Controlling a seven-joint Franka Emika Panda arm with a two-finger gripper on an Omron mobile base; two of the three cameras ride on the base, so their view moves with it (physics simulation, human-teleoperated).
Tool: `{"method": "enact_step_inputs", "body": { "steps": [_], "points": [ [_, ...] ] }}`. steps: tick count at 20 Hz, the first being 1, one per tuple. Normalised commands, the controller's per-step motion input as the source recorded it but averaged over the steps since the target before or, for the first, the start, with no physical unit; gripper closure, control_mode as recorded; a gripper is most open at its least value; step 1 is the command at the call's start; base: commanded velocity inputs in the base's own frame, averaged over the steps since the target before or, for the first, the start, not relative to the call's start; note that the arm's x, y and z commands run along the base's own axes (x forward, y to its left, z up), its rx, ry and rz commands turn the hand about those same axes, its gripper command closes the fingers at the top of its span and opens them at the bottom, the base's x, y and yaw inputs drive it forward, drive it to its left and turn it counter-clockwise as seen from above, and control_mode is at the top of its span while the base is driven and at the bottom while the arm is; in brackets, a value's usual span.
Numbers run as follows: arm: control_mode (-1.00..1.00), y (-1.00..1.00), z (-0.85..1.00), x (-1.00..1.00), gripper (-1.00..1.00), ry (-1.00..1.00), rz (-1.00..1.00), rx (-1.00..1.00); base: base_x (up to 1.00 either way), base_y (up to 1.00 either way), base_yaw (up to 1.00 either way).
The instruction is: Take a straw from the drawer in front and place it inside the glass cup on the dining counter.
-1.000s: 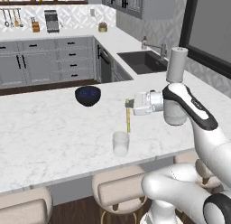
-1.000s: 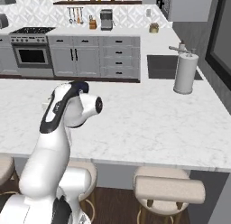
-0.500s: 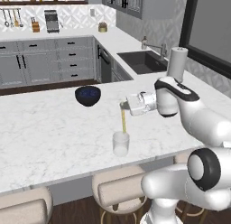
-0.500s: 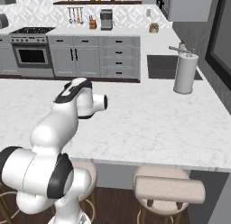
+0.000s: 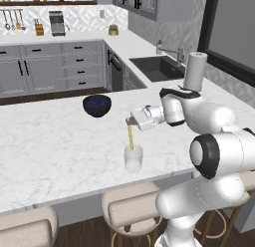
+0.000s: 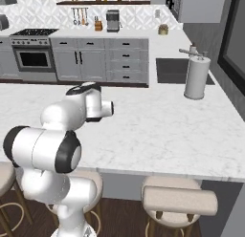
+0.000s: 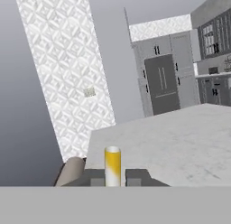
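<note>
Since the earlier frames the arm had swung left across the surface (image 5: 50, 141), carrying the straw (image 5: 130, 137) from a spot right of the cup (image 5: 133, 158) to directly above it; the cup and the bowl (image 5: 96, 105) had not shifted. The arm's elbow had also risen, so its joints showed higher up in both base views.

At this moment, in the left base view, the fingers (image 5: 129, 121) were clenched on the top end of the straw. The straw hung close to upright, and its lower end dipped into the mouth of the cup; whether it touched the bottom could not be told. The cup stood upright on the surface, near the edge with the stools (image 5: 130, 208), well apart from the bowl farther back. A white paper-towel roll (image 5: 194, 71) stood behind the arm, near the sink (image 5: 157, 67).

In the hand view the straw (image 7: 112, 165) showed as a short yellow stub rising between the two dark fingertips (image 7: 137, 177), which pressed against it on either side. Beyond it lay the surface (image 7: 180, 142), one stool cushion (image 7: 71, 171) at its edge, and grey cabinets (image 7: 164, 81) against the far wall.

In the right base view the arm's white body hid the hand, and the roll (image 6: 197, 78) stood on the surface (image 6: 167, 131) beside the sink (image 6: 174, 71).
</note>
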Motion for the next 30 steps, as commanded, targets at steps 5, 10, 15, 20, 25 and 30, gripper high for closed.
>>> {"method": "enact_step_inputs", "body": {
  "steps": [5,10,15,20,25,30],
  "points": [
    [-1.00,0.02,-0.34,0.28,1.00,0.00,0.10,0.00,0.00,0.00,0.00],
    [-1.00,0.03,-0.31,0.32,1.00,0.00,0.10,0.00,0.00,0.00,0.00],
    [-1.00,0.04,-0.17,0.03,1.00,0.00,0.10,0.00,0.00,0.00,0.00],
    [-1.00,0.00,0.00,-0.63,1.00,0.00,0.11,0.02,0.00,0.00,0.00],
    [-1.00,0.00,-0.02,-0.65,1.00,0.00,0.09,0.01,0.00,0.00,0.00],
    [-1.00,0.00,-0.16,-0.17,1.00,0.00,0.08,0.00,0.00,0.00,0.00]
  ]
}}
